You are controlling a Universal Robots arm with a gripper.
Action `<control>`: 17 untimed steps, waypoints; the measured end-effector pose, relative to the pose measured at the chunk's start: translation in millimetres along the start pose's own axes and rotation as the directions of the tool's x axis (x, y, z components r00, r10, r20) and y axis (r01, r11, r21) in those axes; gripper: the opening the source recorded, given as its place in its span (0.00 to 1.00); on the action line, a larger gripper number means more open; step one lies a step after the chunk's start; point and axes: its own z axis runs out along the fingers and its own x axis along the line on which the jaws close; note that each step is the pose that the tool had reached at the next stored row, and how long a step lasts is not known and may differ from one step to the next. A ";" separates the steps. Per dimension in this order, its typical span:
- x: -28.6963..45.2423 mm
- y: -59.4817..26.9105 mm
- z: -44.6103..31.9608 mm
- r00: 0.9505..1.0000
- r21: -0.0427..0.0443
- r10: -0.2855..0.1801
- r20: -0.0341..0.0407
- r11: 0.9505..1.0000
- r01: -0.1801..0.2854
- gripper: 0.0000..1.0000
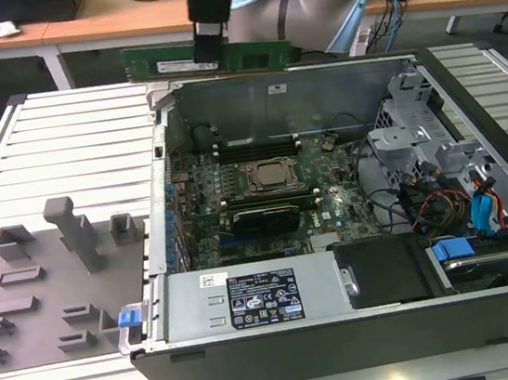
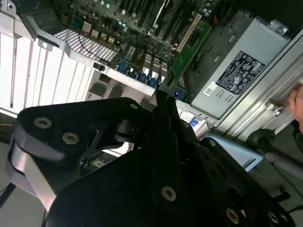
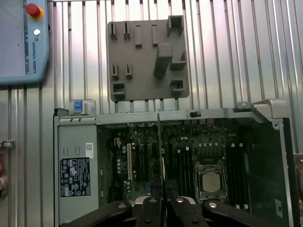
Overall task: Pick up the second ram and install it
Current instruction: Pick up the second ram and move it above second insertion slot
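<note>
The second ram, a long green stick with a pale label, hangs level in the air above the back wall of the open computer case. My gripper is shut on its middle from above. In the first wrist view the ram shows edge-on as a thin line running out from my gripper over the motherboard. The second wrist view has the green ram sticking out past my gripper towards the board. The dark memory slots lie beside the processor.
A grey holder plate with raised blocks lies on the slatted table at the exterior view's left of the case. The power supply and drive cage fill the case's front. A teach pendant lies nearby. A hand rests by the case edge.
</note>
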 end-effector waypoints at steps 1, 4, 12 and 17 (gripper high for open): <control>-0.7 -4.3 -0.3 1.000 -0.001 0.000 0.000 1.000 0.000 0.13; -3.6 -24.2 -1.7 1.000 -0.006 0.000 0.000 1.000 0.000 0.13; -15.2 -70.2 -1.9 1.000 -0.020 0.000 -0.001 1.000 0.000 0.13; -23.0 -71.9 3.0 1.000 -0.022 -0.002 0.026 1.000 0.003 0.13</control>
